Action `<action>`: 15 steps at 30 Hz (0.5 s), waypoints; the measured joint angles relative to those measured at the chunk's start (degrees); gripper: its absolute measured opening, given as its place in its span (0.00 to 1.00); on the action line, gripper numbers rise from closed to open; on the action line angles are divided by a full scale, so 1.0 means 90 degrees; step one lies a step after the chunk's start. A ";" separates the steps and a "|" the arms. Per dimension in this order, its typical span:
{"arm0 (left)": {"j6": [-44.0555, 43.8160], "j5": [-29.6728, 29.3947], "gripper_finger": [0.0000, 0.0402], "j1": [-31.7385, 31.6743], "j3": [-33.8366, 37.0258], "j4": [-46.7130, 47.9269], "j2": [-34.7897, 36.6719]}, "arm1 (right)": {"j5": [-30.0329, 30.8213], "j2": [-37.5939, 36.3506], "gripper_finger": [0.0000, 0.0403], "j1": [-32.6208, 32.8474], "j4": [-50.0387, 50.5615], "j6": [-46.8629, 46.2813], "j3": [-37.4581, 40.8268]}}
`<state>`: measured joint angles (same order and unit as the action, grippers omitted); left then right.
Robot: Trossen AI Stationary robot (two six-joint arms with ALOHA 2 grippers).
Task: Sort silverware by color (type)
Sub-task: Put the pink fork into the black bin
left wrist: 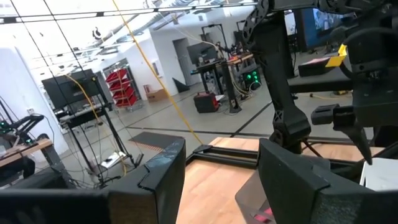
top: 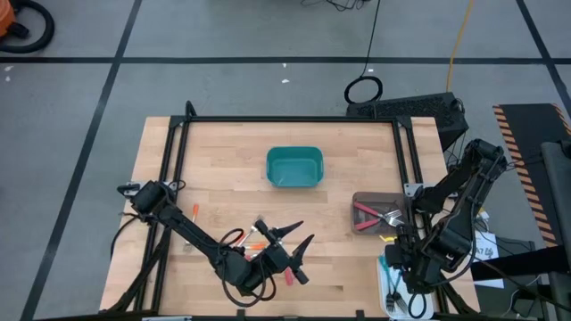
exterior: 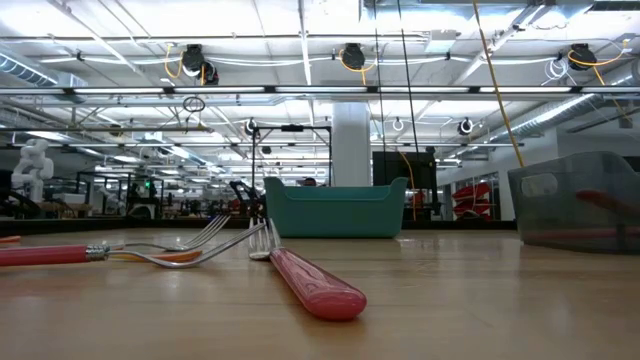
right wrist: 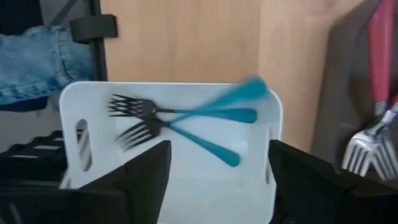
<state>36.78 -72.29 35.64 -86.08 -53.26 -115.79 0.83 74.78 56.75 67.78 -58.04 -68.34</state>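
Teal forks (right wrist: 205, 121) dropped in white tray (right wrist: 261, 180) on the tabletop's right front corner.
Right tool (right wrist: 214, 180) wide open, empty, directly above them; left tool (top: 299, 236) open, empty, nearer the red and orange forks (top: 259, 248) lying crosswise by the front edge.

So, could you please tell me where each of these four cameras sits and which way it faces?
High view: above, looking straight down on the table, both arms and the teal bin.
Low view: at tabletop height, facing across the red fork to the teal bin; no arm shows.
Left wrist: past the open left claw into the room.
Right wrist: past the open right claw down at blue forks in a white tray.
Shared: high and low both show the teal bin.
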 joint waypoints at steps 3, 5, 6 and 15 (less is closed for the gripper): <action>0.0024 0.0000 0.49 0.0000 0.0000 -0.0008 0.0000 | 0.0469 0.0000 0.66 0.0000 -0.0020 0.0129 0.0000; 0.0024 0.0000 0.49 0.0000 0.0000 -0.0005 0.0000 | 0.0910 0.0006 0.66 0.0000 -0.0078 0.0185 0.0000; 0.0022 0.0000 0.49 0.0000 0.0000 -0.0005 0.0000 | 0.1134 0.0011 0.65 0.0000 -0.0114 0.0199 0.0000; 0.0060 0.0000 0.49 0.0042 0.0000 0.0001 0.0000 | 0.4051 0.0030 0.59 0.0393 -0.0868 0.0777 0.0000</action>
<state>37.32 -72.29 36.02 -86.08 -53.25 -115.79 37.29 75.05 60.29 59.97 -51.04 -68.34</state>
